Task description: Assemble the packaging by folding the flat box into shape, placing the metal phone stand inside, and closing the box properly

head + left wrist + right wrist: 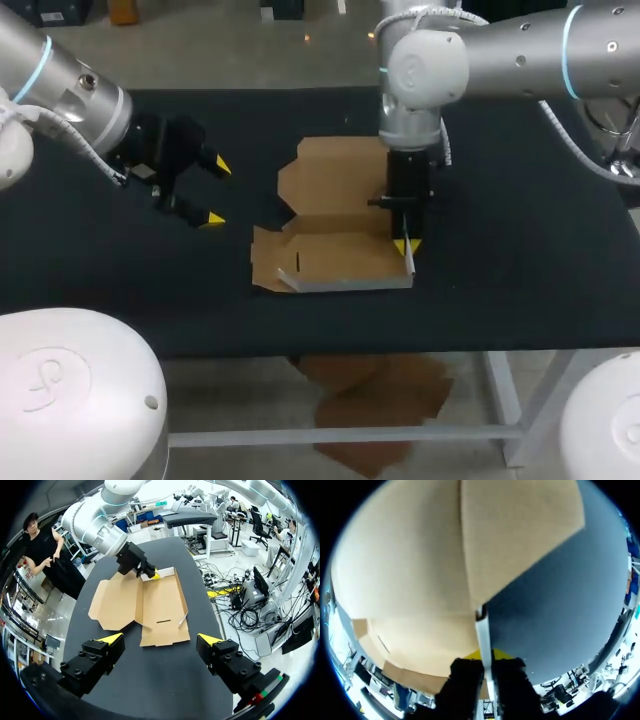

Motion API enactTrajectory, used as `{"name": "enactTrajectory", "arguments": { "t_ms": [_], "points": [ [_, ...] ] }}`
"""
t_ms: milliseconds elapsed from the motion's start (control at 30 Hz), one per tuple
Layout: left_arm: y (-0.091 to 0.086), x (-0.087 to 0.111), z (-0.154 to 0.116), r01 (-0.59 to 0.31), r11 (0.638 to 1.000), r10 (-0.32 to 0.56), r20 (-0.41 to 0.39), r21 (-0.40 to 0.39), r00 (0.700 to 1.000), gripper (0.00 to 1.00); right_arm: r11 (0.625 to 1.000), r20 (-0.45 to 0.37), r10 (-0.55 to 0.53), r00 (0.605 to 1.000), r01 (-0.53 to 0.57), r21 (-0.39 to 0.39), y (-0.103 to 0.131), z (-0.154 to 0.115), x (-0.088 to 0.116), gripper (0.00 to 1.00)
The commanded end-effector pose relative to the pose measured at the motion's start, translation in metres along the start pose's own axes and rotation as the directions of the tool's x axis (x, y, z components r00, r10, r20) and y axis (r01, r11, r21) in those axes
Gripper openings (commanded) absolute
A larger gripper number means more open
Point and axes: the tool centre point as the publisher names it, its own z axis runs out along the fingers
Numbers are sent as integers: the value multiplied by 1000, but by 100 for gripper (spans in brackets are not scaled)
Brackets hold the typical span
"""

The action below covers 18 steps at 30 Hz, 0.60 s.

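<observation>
Cardboard box (pixel 335 215): its side flap (pixel 409 262) is pinched upright in the clamped right gripper (pixel 406 246), the rest lying half-folded on the black table (pixel 520 230). The crease should be kept square. The left gripper (pixel 217 192) is held open, apart.

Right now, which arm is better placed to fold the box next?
Right. The right gripper pinches the raised side flap of the cardboard box. The left gripper hangs open beside the box, touching nothing.
</observation>
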Motion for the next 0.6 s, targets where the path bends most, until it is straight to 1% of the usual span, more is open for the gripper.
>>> {"name": "enactTrajectory", "arguments": {
  "t_ms": [33, 67, 167, 267, 367, 467, 600],
  "points": [
    [-1, 0, -1, 1, 1000, -1, -3, -4, 1000, 100, 996, -1, 14, 1000, -14, -90, -8, 1, -2, 13],
    [-1, 0, -1, 1, 1000, -1, -3, -4, 1000, 100, 994, 1, 27, 1000, -27, -104, -8, 1, -2, 13],
    [-1, 0, -1, 1, 1000, -1, -3, -4, 1000, 100, 992, 5, 36, 999, -35, -119, -7, 1, -1, 16],
    [-1, 0, -1, 1, 1000, -1, -3, -4, 1000, 100, 991, 4, 42, 999, -41, -129, -5, 3, 0, 15],
    [-1, 0, -1, 1, 1000, -1, -3, -4, 1000, 100, 989, 7, 50, 999, -48, -142, -3, 4, 2, 17],
    [-1, 0, -1, 1, 1000, -1, -3, -4, 1000, 100, 985, 8, 64, 998, -62, -158, -2, 4, 3, 16],
    [-1, 0, -1, 1, 1000, -1, -3, -4, 1000, 100, 976, -6, 81, 997, -81, -203, -2, 4, 3, 15]
  ]
}}
